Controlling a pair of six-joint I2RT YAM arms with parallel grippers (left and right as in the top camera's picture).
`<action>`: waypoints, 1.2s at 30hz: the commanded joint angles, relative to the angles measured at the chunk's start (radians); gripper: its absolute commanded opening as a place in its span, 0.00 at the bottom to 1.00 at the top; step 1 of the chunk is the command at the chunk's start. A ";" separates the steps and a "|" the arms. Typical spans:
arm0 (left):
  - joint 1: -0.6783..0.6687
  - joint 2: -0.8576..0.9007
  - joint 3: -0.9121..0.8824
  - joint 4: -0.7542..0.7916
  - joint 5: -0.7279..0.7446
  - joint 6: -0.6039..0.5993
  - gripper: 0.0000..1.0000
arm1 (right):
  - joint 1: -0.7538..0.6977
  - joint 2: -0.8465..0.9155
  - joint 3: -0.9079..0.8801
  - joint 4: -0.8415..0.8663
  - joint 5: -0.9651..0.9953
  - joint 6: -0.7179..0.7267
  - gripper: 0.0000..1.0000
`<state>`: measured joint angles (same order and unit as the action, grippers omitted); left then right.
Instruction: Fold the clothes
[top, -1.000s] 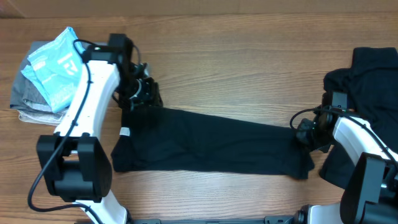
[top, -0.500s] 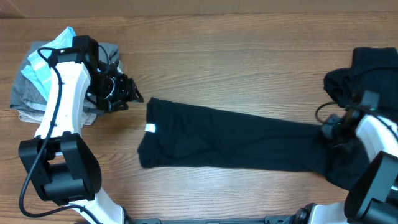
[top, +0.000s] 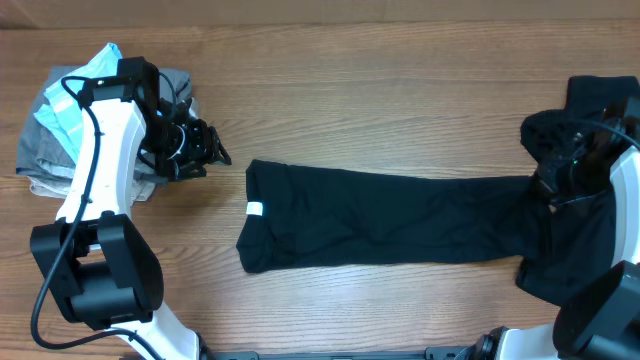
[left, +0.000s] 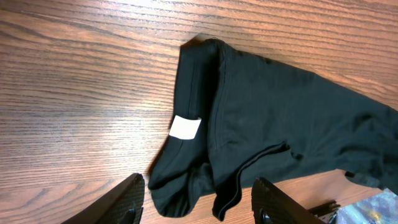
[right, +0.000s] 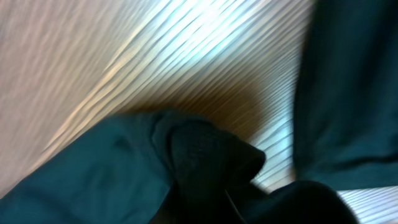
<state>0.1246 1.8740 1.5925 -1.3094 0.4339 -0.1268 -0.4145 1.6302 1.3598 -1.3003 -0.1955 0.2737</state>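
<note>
Black T-shirt (top: 390, 220) lies across the middle of the table as one long narrow strip. The lengthwise fold looks done, the crosswise folds are left. Right gripper (top: 553, 185) is clamped on its right end by the table's right edge, over a heap of black clothes (top: 600, 110) waiting their turn. Left gripper (top: 205, 152) hangs open and empty beside the folded stack (top: 45, 165) at the left edge. White neck label (left: 185, 127): blank, nothing readable.

Overhead cam straight down on table (top: 400, 110); L wrist oblique, sharing T-shirt (left: 280, 118) label (left: 185, 127) end; R wrist v. close.
</note>
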 joint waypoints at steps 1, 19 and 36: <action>-0.001 -0.004 -0.003 -0.002 0.000 0.018 0.58 | 0.026 -0.002 0.032 -0.031 -0.166 0.081 0.04; -0.001 -0.004 -0.003 -0.029 -0.019 0.019 0.62 | 0.428 -0.001 0.031 0.090 -0.169 0.416 0.04; -0.001 -0.004 -0.003 -0.032 -0.026 0.019 0.63 | 0.741 0.051 -0.030 0.271 -0.078 0.442 0.04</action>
<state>0.1246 1.8740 1.5921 -1.3384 0.4152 -0.1268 0.2955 1.6596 1.3346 -1.0405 -0.2985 0.7063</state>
